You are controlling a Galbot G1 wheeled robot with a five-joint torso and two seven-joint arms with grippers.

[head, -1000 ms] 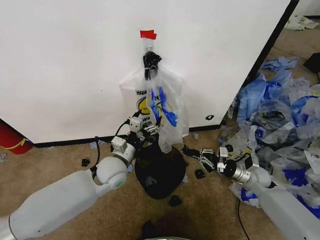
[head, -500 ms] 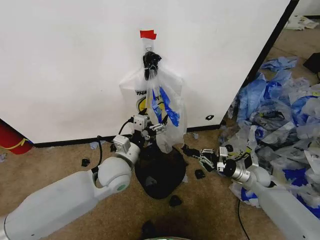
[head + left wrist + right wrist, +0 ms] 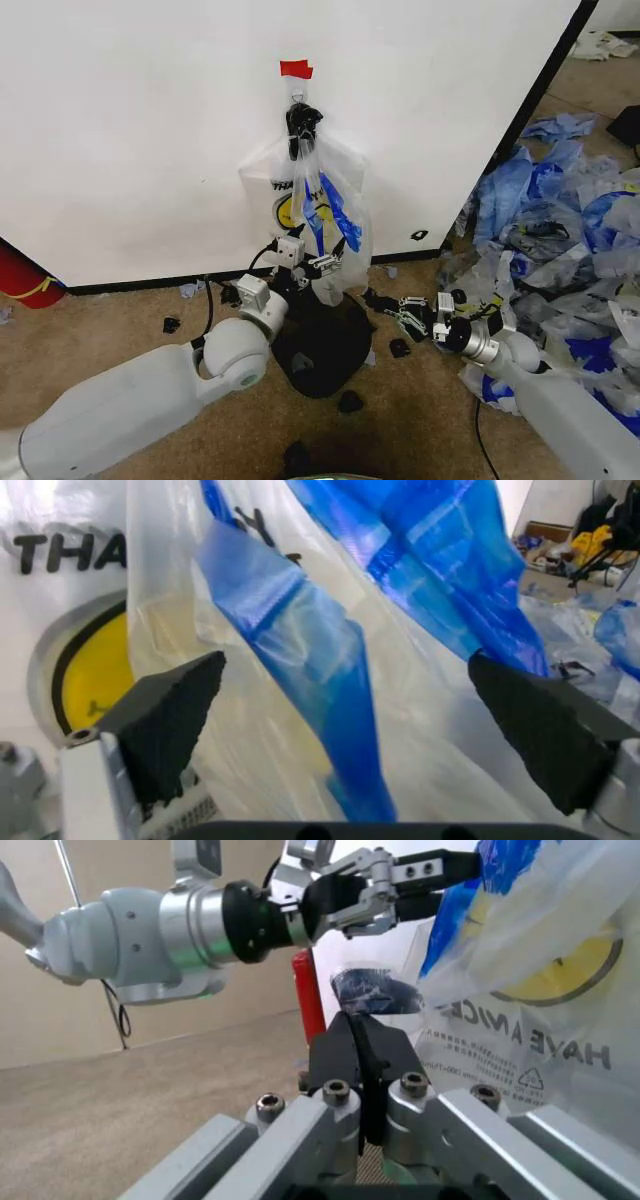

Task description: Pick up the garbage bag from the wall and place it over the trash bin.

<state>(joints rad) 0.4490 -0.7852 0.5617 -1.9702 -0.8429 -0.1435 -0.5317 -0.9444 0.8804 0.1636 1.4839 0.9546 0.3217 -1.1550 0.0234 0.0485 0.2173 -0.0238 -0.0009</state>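
Observation:
The garbage bag (image 3: 335, 222), see-through with blue patches and a yellow smiley, hangs from a wall hook under red tape (image 3: 296, 68). My left gripper (image 3: 322, 263) is open at the bag's lower part. In the left wrist view its black pads (image 3: 170, 709) stand wide apart with the bag's (image 3: 300, 660) blue-streaked plastic just ahead of the left gripper (image 3: 350, 727). The black trash bin (image 3: 322, 345) sits on the carpet right under the bag. My right gripper (image 3: 404, 312) is shut, low beside the bin's right side. The right wrist view shows the right gripper (image 3: 360, 1036), the bag (image 3: 540, 990) and the left gripper (image 3: 395, 877).
A big heap of blue and clear plastic bags (image 3: 565, 230) covers the floor to the right. Small black scraps (image 3: 351, 402) lie on the carpet around the bin. A red object (image 3: 25, 280) stands at the wall's left foot.
My left gripper has moved right and a little up, closer in to the bag's lower part. The right arm has barely moved.

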